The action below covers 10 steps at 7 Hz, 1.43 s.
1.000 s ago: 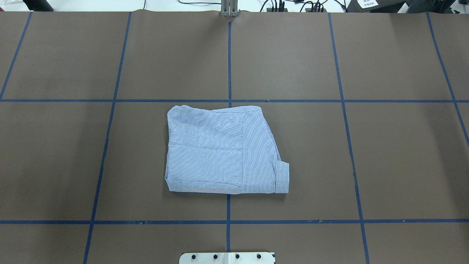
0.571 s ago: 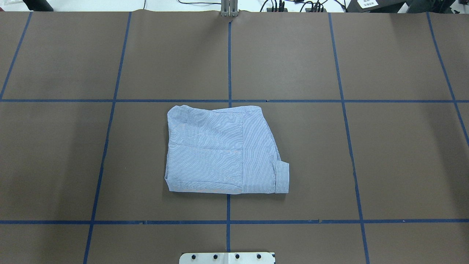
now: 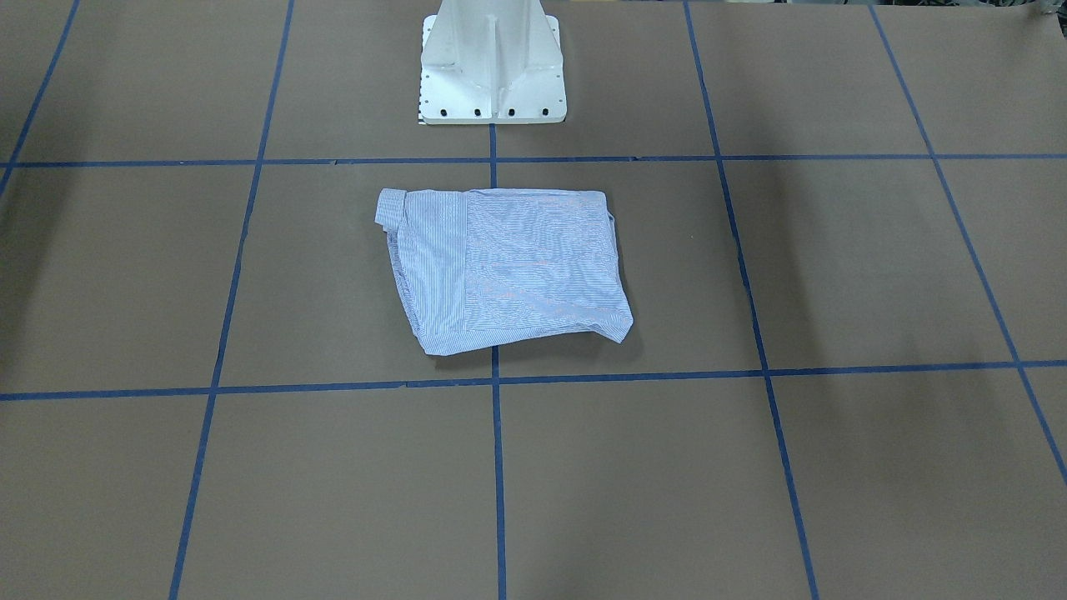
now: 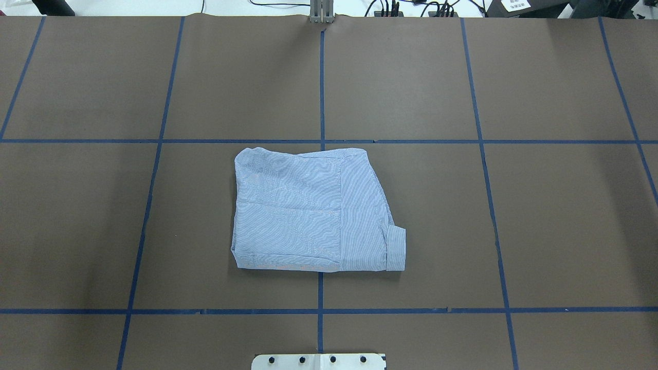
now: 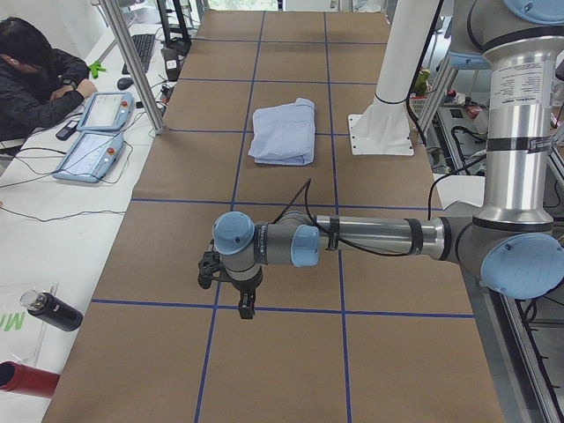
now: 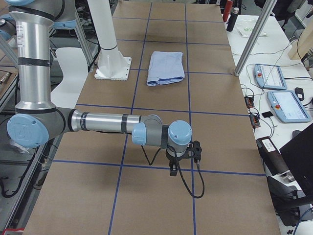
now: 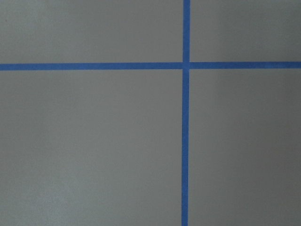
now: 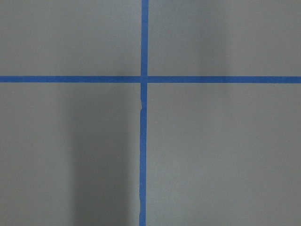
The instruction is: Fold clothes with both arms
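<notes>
Nothing has shifted since a second ago: the shirt (image 4: 308, 210) lies folded on the counter (image 4: 514, 205) near the white pedestal (image 3: 492, 75). Left claw (image 5: 242, 304) and right claw (image 6: 173, 169) hang well apart from that pedestal (how wide, I cannot tell). A returning claw could snag the protruding cuff (image 4: 396, 249), undoing the fold.

You look at a wide table (image 4: 411, 77) covered with brown paper, and blue tape lines (image 4: 322, 77) divide it into large squares under an even light with only soft shadows. On the side away from the robot you have a white desk (image 5: 35, 238) with two tablets (image 5: 86, 157), a black bottle (image 5: 53, 313) and a red bottle (image 5: 26, 379), and a slanted metal post (image 5: 129, 66) stands at the table edge. A person (image 5: 40, 84) in a dark jacket sits at this desk, bent over it.
</notes>
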### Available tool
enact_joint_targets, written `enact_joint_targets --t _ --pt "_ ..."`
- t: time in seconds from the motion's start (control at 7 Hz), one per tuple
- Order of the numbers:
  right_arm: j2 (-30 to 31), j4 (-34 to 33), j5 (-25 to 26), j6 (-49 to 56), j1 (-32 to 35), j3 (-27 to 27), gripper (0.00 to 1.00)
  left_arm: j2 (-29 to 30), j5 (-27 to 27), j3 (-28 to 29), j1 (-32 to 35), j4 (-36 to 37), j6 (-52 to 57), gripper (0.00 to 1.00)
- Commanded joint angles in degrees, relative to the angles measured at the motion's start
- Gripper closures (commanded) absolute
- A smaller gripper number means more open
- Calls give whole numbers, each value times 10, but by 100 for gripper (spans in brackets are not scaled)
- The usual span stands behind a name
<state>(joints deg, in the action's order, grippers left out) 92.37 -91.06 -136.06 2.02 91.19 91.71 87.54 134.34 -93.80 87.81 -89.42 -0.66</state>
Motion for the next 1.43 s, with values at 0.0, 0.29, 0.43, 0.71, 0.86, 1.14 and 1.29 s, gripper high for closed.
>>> enact_joint_targets --t 0.0,0.29,0.43,0.71,0.86,1.14,1.29 --pt "0 0 0 0 0 0 0 0 0 -2 1 -1 4 0" --pt "0 -1 0 0 0 0 0 3 -20 -4 6 -2 24 0" --pt "0 -1 0 0 0 -3 0 5 -29 -5 10 -2 29 0" --pt "0 -2 -1 0 -1 -6 0 6 -29 -6 12 -2 29 0" --pt "0 -3 -1 1 -1 -9 0 6 -29 -6 13 -2 29 0" --pt "-3 -4 0 -21 -1 6 0 8 -29 -7 13 -1 29 0" --pt "-3 0 -2 -81 -1 21 0 7 -29 -9 14 -1 29 0"
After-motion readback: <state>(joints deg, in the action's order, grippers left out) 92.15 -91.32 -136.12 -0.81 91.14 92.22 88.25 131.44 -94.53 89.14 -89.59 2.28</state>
